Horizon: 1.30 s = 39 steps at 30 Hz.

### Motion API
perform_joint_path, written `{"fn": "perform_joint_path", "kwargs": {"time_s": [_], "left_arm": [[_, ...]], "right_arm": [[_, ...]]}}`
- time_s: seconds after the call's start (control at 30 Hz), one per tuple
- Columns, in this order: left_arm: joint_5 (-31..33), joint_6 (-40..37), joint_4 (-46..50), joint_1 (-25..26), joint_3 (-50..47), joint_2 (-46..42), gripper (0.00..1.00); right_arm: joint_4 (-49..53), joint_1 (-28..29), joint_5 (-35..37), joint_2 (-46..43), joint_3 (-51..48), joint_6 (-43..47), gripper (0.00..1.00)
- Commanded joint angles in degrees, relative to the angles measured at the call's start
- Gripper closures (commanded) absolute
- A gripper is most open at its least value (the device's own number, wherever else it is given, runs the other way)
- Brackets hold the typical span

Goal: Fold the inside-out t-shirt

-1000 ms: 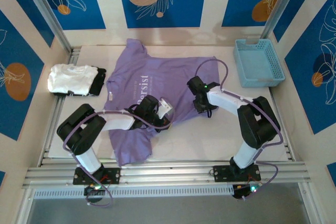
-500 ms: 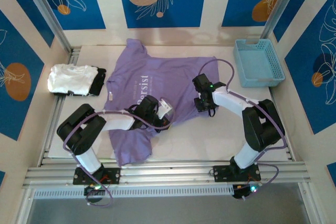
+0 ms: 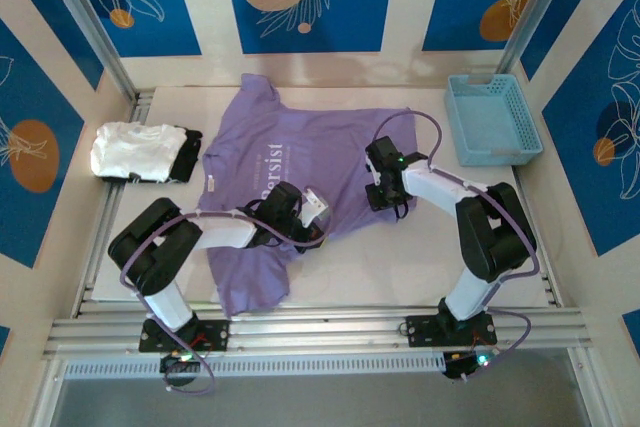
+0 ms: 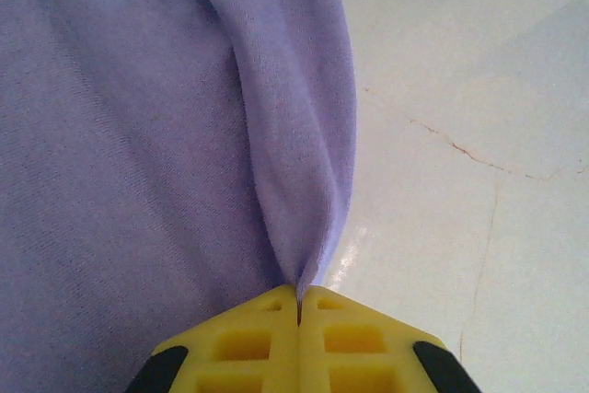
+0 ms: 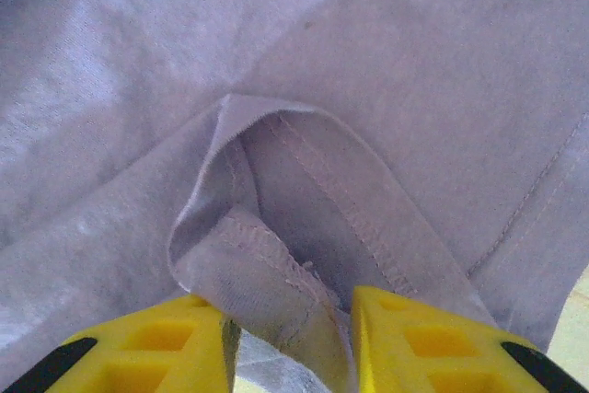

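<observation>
At the far left of the pale worktop (image 3: 400, 257) lie a folded white garment (image 3: 128, 150) and, touching its right side, a folded black garment (image 3: 187, 156); both are outside the task. The left gripper (image 4: 299, 306) has its yellow fingers (image 4: 248, 342) pressed together on a thin raised ridge of fabric at the right edge of the lavender short-sleeved cotton t-shirt (image 3: 290, 142), which is spread across the middle of the worktop with faint white lettering showing. Risk: the pinch takes little cloth, so a fast or long pull would likely strip the ridge out of the grip. The right gripper (image 5: 290, 319), over the right part of the shirt, holds its fingers narrowly apart astride a curled stitched hem; no clamping is visible. Risk: closing here may catch one layer only, or miss the hem, and the fold would come out skewed. Opposed pulls by both arms would bunch the cloth. A light blue plastic basket (image 3: 492, 119) stands far right, well apart.
</observation>
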State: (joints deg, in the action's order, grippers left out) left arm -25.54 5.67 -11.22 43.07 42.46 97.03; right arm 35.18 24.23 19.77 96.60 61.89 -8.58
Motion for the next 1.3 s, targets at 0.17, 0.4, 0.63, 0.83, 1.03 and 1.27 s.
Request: {"fn": "perform_joint_path", "kwargs": {"time_s": [0.17, 0.4, 0.63, 0.83, 1.03, 1.27], "left_arm": [[-2.29, -0.53, -0.54, -0.46, -0.97, 0.09, 1.00], [-2.66, -0.51, -0.80, -0.48, -0.98, 0.09, 1.00], [-2.71, -0.42, -1.06, -0.48, -1.20, 0.27, 1.00], [-2.80, -0.40, -1.13, -0.45, -1.24, 0.43, 1.00], [-3.02, -0.17, -1.26, -0.49, -0.85, 0.87, 1.00], [0.69, 6.28, -2.32, -0.25, 6.49, 4.20, 1.00]], "right_arm": [[0.72, -2.22, -5.95, 0.38, 2.15, 1.83, 0.83], [0.86, -3.97, -6.86, -1.51, -0.04, 0.23, 0.82], [0.42, -4.10, -8.43, -1.78, -1.76, -0.18, 0.77], [-0.33, -4.36, -8.70, -1.47, -2.62, -0.51, 0.79], [-0.45, -5.44, -10.75, -4.62, -2.64, -1.15, 0.91], [-0.65, -15.63, -26.68, -17.70, -5.28, -7.78, 0.99]]}}
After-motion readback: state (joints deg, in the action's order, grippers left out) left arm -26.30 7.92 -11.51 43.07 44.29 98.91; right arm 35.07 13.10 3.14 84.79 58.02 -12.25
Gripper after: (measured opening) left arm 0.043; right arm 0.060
